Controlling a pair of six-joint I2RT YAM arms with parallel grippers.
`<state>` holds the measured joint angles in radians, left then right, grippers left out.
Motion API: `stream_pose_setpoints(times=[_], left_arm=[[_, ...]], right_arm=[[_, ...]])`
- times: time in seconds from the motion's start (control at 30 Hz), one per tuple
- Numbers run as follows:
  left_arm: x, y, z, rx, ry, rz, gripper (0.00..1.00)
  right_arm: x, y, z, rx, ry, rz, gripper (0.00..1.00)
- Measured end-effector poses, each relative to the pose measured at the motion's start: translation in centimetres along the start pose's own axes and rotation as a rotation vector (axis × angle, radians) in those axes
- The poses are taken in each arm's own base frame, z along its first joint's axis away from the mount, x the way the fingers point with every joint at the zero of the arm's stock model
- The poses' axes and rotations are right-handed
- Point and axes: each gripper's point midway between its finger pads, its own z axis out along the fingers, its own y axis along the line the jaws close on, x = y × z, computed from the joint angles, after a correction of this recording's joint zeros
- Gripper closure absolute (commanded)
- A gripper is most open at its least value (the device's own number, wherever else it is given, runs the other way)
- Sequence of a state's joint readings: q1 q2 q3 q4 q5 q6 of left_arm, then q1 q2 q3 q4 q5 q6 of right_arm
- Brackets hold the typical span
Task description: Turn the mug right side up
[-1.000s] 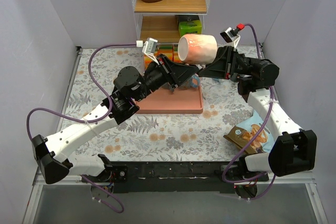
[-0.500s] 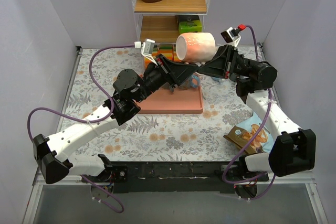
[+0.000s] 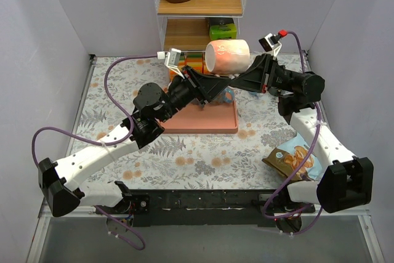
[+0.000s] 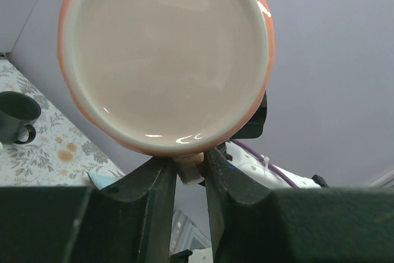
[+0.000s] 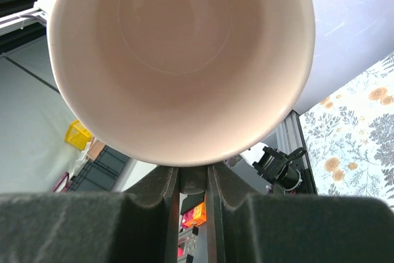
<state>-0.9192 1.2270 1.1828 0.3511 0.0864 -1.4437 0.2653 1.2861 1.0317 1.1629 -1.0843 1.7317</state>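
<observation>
The orange mug (image 3: 228, 56) with a cream inside hangs on its side in the air above the pink tray (image 3: 206, 121). In the left wrist view its flat base (image 4: 166, 53) faces the camera. In the right wrist view its open mouth (image 5: 178, 60) faces the camera. My left gripper (image 3: 217, 82) comes from the left and is opening on the handle stub (image 4: 189, 170) under the mug. My right gripper (image 3: 242, 79) comes from the right, and its fingers (image 5: 193, 180) are closed on a dark shaded piece just under the rim, seemingly the handle.
A pink tray lies mid-table under the grippers, with a blue object (image 3: 228, 95) on it. A dark mug (image 4: 18, 112) stands on the floral tablecloth. A snack bag (image 3: 295, 155) lies front right. A wooden shelf (image 3: 200, 7) with containers stands at the back.
The mug and both grippers have drifted slightly left and up together. The left gripper has begun to open and the right has closed further.
</observation>
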Motion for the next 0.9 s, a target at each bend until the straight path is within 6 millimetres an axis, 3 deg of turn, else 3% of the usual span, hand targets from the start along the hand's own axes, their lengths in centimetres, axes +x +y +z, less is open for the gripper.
stream_pose_setpoints(times=[0.07,0.33,0.67,0.8,0.9], left_arm=[[0.2,0.4,-0.2,-0.012,0.002,0.004,0.66],[0.7,1.3,-0.6,-0.049,0.005,0.011,0.47],[2.3,3.4,-1.7,-0.110,0.037,0.019,0.04],[2.5,3.5,-2.9,-0.115,0.042,0.034,0.02],[1.9,3.3,-3.6,-0.131,0.034,0.049,0.02]], right_arm=[[0.1,0.0,0.1,0.008,0.000,0.004,0.99],[-0.3,-0.8,0.1,0.045,-0.029,0.045,0.99],[-0.9,-1.0,0.1,0.071,-0.069,0.049,0.99],[-1.5,-2.8,-0.7,0.137,-0.091,0.054,0.99],[-2.8,-4.8,-2.5,0.230,-0.138,0.063,0.99]])
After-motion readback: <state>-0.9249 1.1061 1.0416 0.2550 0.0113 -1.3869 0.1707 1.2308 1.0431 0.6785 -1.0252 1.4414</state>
